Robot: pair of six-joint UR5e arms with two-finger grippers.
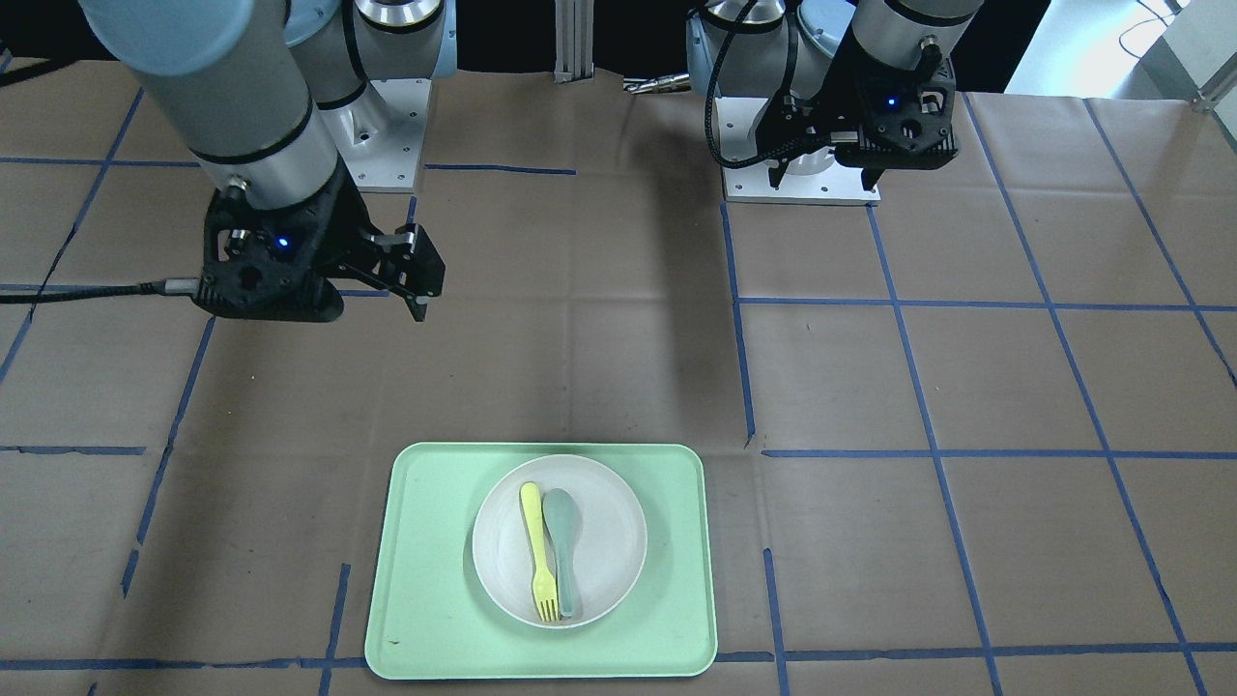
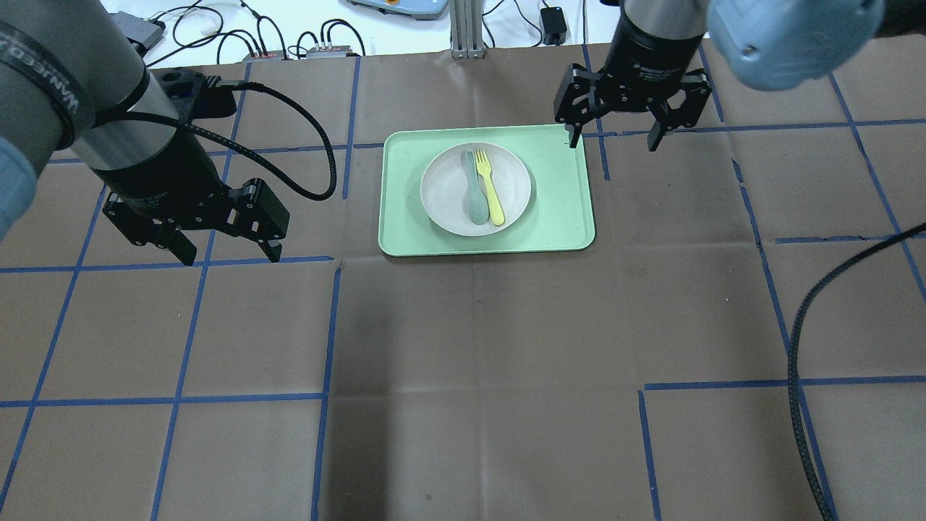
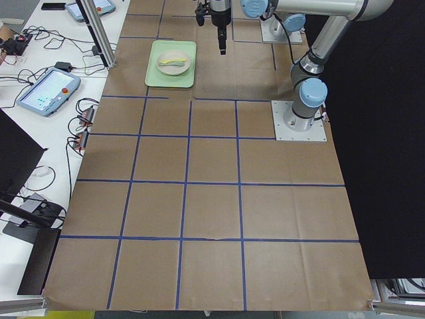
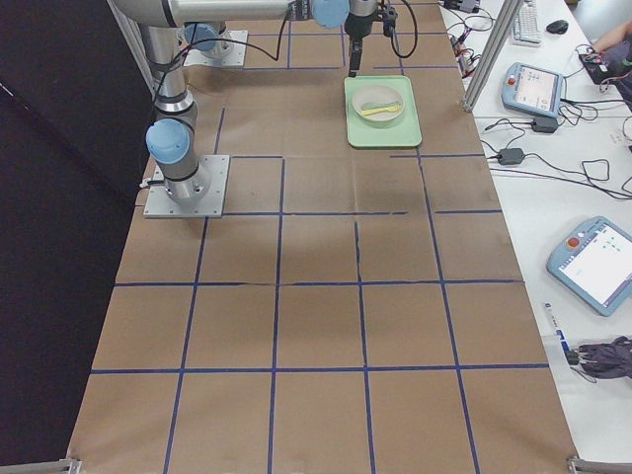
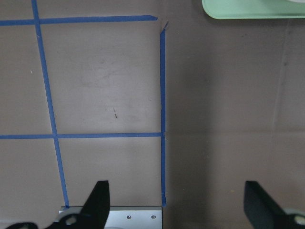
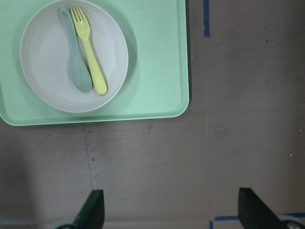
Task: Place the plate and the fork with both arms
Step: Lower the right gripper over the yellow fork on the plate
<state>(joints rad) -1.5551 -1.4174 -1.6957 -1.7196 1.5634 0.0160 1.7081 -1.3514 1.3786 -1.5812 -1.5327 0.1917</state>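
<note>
An off-white plate (image 6: pixel 43 71) sits on a mint-green tray (image 6: pixel 157 57) at upper left. A pale-yellow fork (image 6: pixel 89 50) and a grey-green spoon (image 6: pixel 72 52) lie side by side in the plate. Below, over brown paper (image 6: pixel 228 119) with blue tape (image 6: pixel 206 19), the right gripper (image 6: pixel 172 210) has its fingertips (image 6: pixel 93 210) spread wide, holding nothing.

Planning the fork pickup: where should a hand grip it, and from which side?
Probably mid-handle, from straight above, fingers across its width. The fork lies flat in the plate; the spoon lies close along its robot-left side, so that finger has little room.
</note>
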